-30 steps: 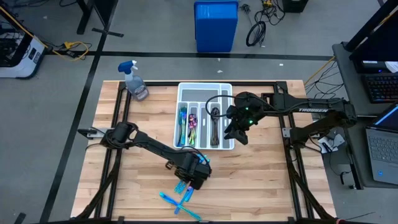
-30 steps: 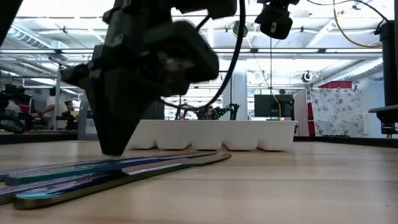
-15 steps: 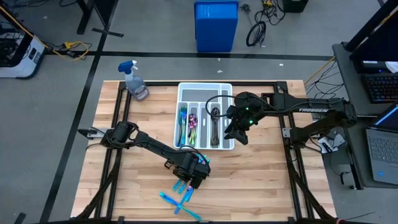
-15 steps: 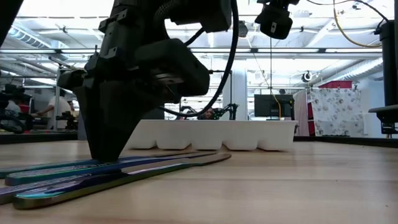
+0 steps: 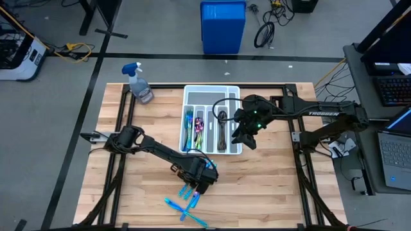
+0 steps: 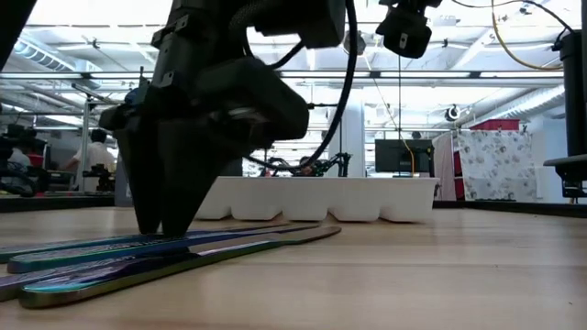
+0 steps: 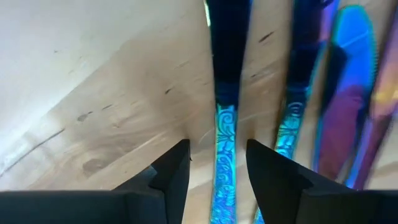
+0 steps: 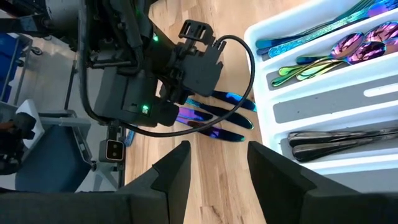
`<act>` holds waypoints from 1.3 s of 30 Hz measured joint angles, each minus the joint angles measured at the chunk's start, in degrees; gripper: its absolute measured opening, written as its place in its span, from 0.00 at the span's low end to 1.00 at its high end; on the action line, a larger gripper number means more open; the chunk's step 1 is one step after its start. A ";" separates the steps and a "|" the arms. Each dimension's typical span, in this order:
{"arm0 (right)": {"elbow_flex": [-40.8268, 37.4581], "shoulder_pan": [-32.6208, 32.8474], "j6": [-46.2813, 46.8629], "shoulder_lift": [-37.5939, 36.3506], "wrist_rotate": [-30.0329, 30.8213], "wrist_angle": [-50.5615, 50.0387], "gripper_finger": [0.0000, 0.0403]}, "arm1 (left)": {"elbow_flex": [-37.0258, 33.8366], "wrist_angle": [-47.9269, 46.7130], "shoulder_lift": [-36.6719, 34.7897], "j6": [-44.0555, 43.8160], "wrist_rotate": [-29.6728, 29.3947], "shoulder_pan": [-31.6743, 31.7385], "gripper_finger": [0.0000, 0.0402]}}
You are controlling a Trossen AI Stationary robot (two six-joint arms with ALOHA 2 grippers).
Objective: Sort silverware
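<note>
Several loose pieces of blue and purple silverware (image 5: 187,206) lie flat on the wooden table near its front edge. My left gripper (image 5: 192,188) points straight down over them, open. Its fingertips (image 7: 177,163) stand on either side of one blue patterned handle (image 7: 225,134), with wood showing in both gaps. The low view shows the left gripper (image 6: 163,229) with its tips down at the pieces. My right gripper (image 5: 243,137) hangs open and empty above the right side of the white tray (image 5: 212,88). The tray holds teal forks (image 5: 188,128), rainbow spoons (image 5: 198,127) and dark spoons (image 5: 221,131).
A spray bottle (image 5: 139,83) stands at the table's far left corner. A blue bin (image 5: 223,25) is on the floor beyond the table. Several tray compartments show a bare bottom. Bare wood lies left and right of the loose pieces.
My left gripper has opened while staying in place over the loose pieces: its tips met in one point a second ago and now stand apart. The silverware lies on the table as before.
</note>
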 joint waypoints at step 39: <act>0.01 -0.07 -1.08 0.00 0.42 1.43 0.35 | 0.90 0.22 0.88 8.81 2.02 0.86 0.05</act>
